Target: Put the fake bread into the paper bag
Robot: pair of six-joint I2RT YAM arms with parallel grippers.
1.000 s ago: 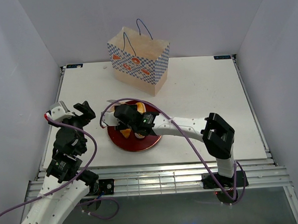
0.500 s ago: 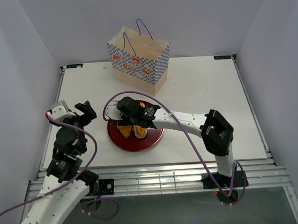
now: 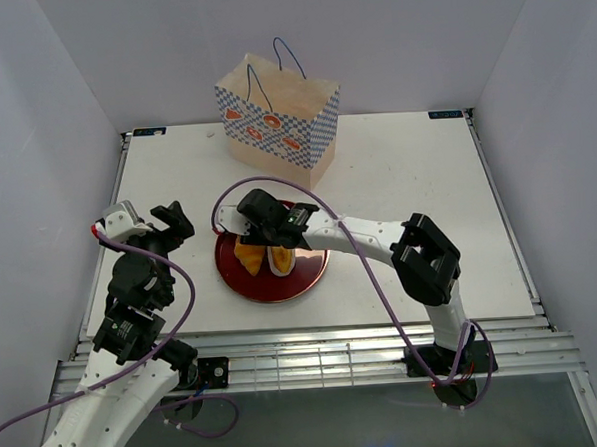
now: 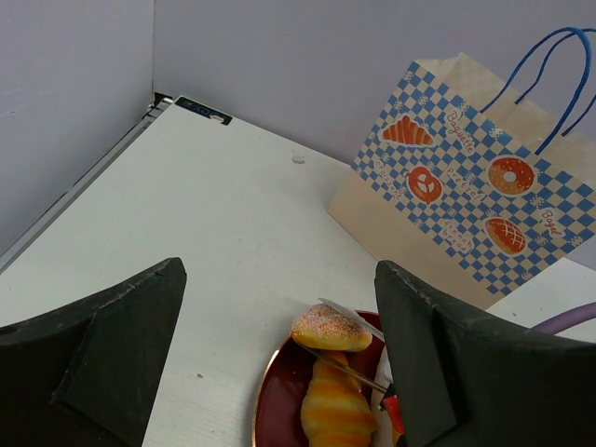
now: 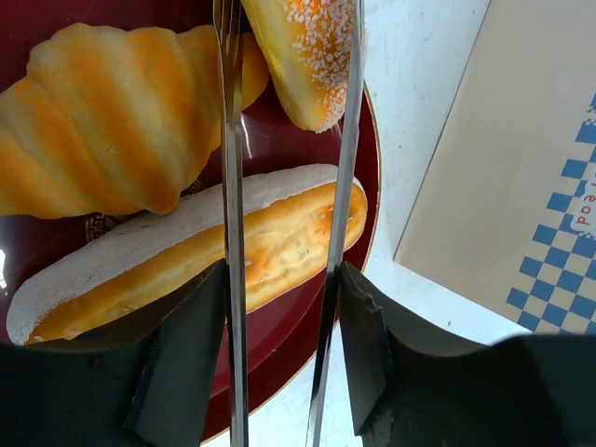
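Steel tongs [image 5: 230, 186], clamped in my right gripper [image 5: 282, 279], straddle the roll [image 5: 303, 56] at top centre; I'd squeeze gently, then lift straight off the plate [image 5: 279, 154].

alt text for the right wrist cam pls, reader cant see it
The right gripper holds metal tongs whose two blades run up either side of a sugar-sprinkled roll on a dark red plate. A croissant and an oblong cream-topped loaf lie on the plate too, and the checkered paper bag stands just past its rim at right.
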